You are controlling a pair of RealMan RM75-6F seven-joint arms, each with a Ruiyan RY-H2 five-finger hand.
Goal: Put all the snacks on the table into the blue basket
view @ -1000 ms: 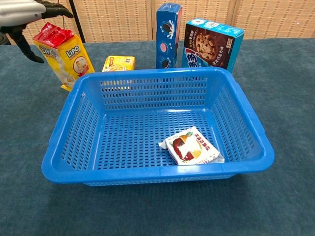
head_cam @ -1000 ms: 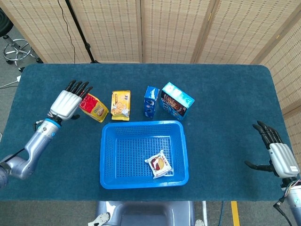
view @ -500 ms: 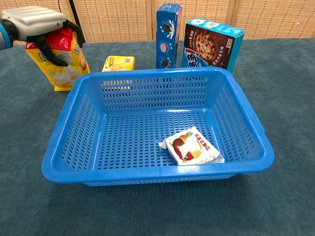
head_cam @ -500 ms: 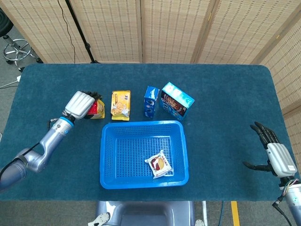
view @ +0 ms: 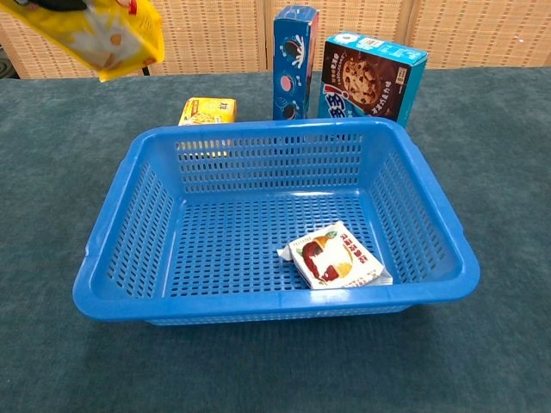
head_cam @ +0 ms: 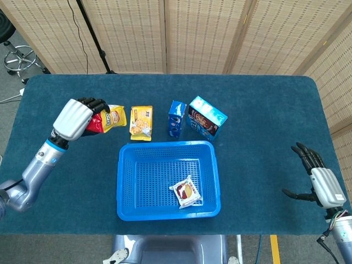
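My left hand point(head_cam: 74, 118) grips a red and yellow snack bag point(head_cam: 108, 119) and holds it in the air to the left of the blue basket point(head_cam: 127, 204); in the chest view only the bag's lower end point(view: 112, 43) shows at the top left. A white and red snack packet point(head_cam: 186, 191) lies inside the basket. Behind the basket are a small yellow packet point(head_cam: 141, 122), a narrow blue cookie box point(head_cam: 176, 118) and a wider blue cookie box point(head_cam: 205, 117). My right hand point(head_cam: 320, 179) is open at the table's far right edge, holding nothing.
The dark teal table point(head_cam: 264, 126) spreads wide to the right of the basket. Woven folding screens point(head_cam: 192, 33) stand behind it. A stool point(head_cam: 19, 58) and a stand pole point(head_cam: 93, 38) are at the back left.
My left hand closed around the red and yellow bag and lifted it off the table, so it left most of the chest view. The right hand barely shifted.
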